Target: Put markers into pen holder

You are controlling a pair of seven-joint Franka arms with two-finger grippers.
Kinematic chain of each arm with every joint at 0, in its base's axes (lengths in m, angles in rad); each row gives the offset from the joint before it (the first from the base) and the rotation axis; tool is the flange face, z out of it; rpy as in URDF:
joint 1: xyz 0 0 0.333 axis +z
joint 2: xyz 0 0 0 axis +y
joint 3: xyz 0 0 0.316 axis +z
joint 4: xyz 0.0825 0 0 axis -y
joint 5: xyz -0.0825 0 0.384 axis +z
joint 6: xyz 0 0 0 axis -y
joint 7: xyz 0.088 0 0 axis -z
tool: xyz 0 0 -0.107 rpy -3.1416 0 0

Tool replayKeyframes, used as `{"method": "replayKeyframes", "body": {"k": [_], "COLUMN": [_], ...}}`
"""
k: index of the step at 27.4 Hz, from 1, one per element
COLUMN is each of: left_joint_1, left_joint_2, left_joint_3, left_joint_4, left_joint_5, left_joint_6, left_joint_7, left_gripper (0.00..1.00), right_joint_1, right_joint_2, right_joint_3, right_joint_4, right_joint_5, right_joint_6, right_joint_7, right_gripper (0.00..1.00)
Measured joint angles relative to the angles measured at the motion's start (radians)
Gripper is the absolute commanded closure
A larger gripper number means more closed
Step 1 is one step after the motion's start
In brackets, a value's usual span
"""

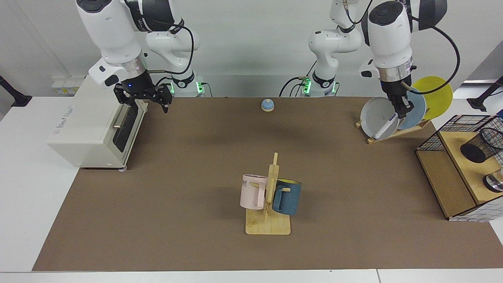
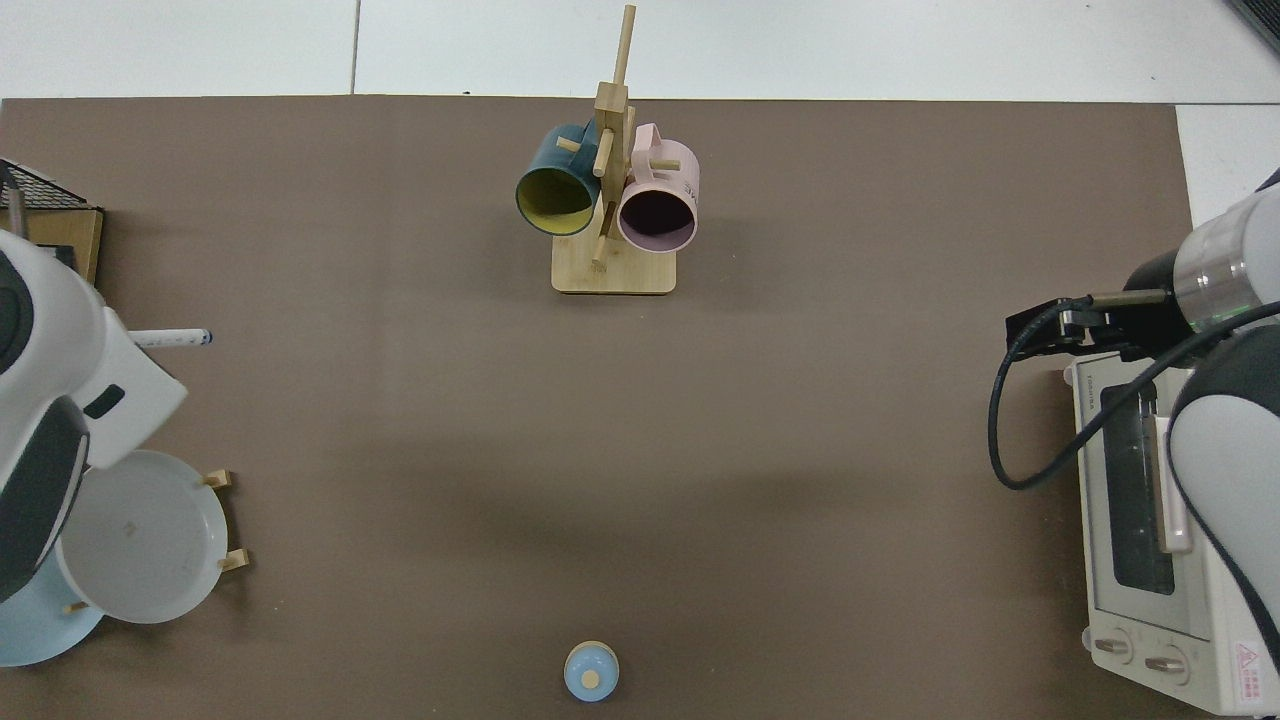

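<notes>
Left hand at upper right is clamped on the marker, dangling tilted in front of the plates; pen holder sits far right — a slanted marker could clip its rim; right hand waits spread wide, upper left.

Both arms are wearing glossy white shells with dark grey joint covers, each rounded joint cap showing a dark grey disc with segmented markings, and a band of bare metal is ringing each wrist above the black left gripper and the black right gripper. Black cables are looping loosely from the upper links down to the wrists. Green lights are glowing at both bases, and a small blue light is shining on the right wrist.
</notes>
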Motion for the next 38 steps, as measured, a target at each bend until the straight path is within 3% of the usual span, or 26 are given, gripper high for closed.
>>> {"method": "replayKeyframes", "body": {"k": [6,16,29,38], "left_joint_1": [0.0,0.014,0.169,0.233], "left_joint_2": [0.001,0.022,0.051,0.054], "left_joint_3": [0.064,0.232,0.247,0.248], "left_joint_4": [0.001,0.001,0.011,0.064], "left_joint_5": [0.095,0.114,0.114,0.113], "left_joint_6": [0.076,0.309,0.554,0.586], "left_joint_7": [0.107,0.373,0.729,0.86], "left_gripper": [1.0,1.0,1.0,1.0], "right_joint_1": [0.0,0.0,0.0,0.0], "right_joint_2": [0.0,0.0,0.0,0.0], "right_joint_3": [0.0,0.001,0.001,0.001], "right_joint_4": [-0.001,-0.001,-0.001,-0.001], "right_joint_5": [0.002,0.005,0.006,0.008], "right_joint_6": [0.001,0.001,0.001,0.001], "right_joint_7": [0.0,0.0,0.0,0.0], "right_gripper": [0.0,0.0,0.0,0.0]}}
